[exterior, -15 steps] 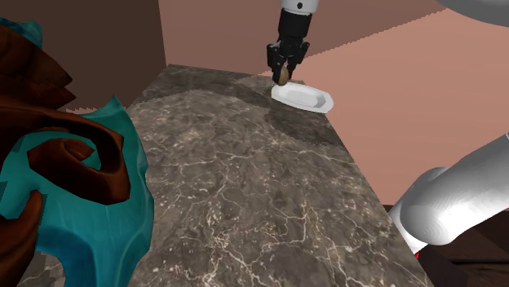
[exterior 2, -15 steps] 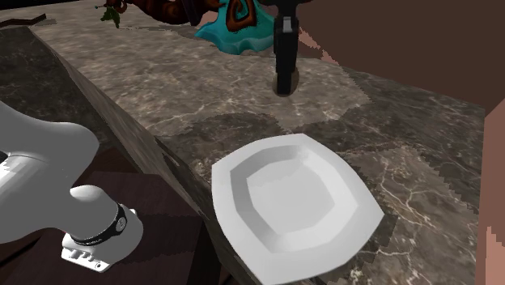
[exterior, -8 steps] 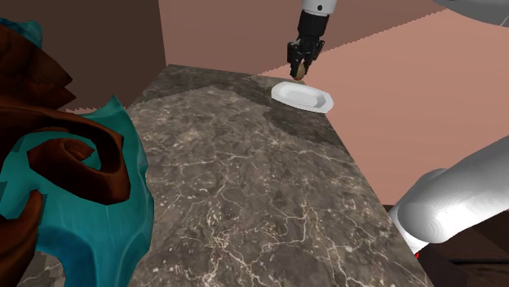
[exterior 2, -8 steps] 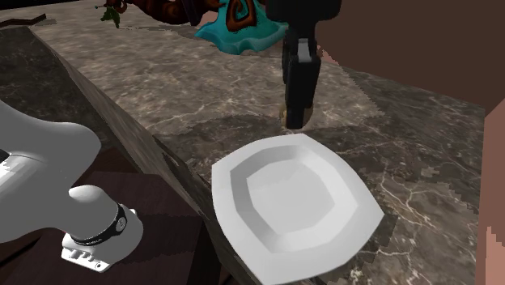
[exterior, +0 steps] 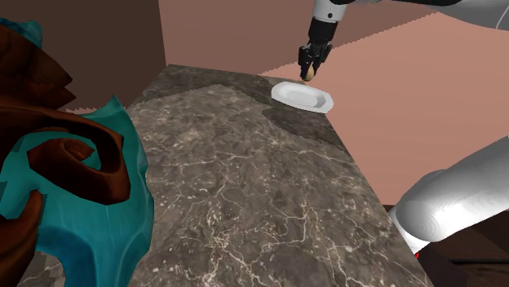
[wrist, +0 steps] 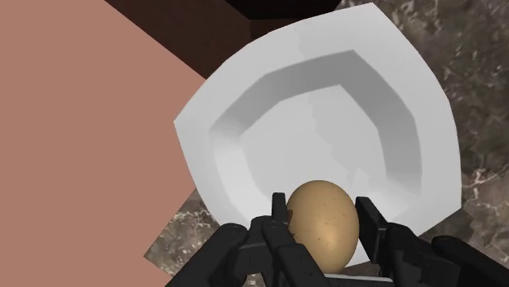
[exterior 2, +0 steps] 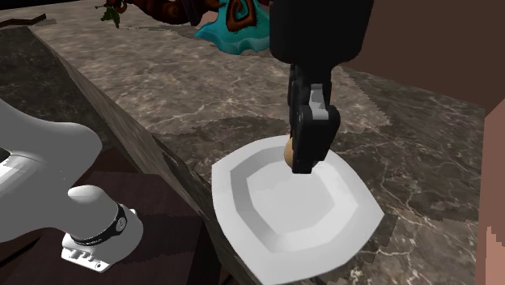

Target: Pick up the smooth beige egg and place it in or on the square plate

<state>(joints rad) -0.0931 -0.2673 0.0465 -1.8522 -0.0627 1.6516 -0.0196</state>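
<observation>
A speckled beige egg [wrist: 323, 223] is clasped between my black fingers, with the gripper [wrist: 321, 218] shut on it. The white square plate [wrist: 318, 122] lies beneath and just ahead of the egg. In the second exterior view the gripper [exterior 2: 303, 158] hangs over the plate [exterior 2: 275, 214] near its far rim, the egg [exterior 2: 288, 151] peeking out beside the fingers. The shoulder view has the gripper [exterior: 309, 75] just above the plate [exterior: 303, 98] at the counter's far corner, the egg [exterior: 308, 76] a small tan spot at the fingertips.
The plate overhangs the edge of a dark marble counter [exterior: 236, 187]. A large teal and brown ornament [exterior: 65, 179] stands at the shoulder view's left. The arm's white links [exterior 2: 48, 186] rise beside the counter and reach over it. Pinkish walls [exterior: 391, 90] rise behind.
The gripper has carried the egg toward the plate, from above the bare counter to above the plate's rim. The plate has not moved.
</observation>
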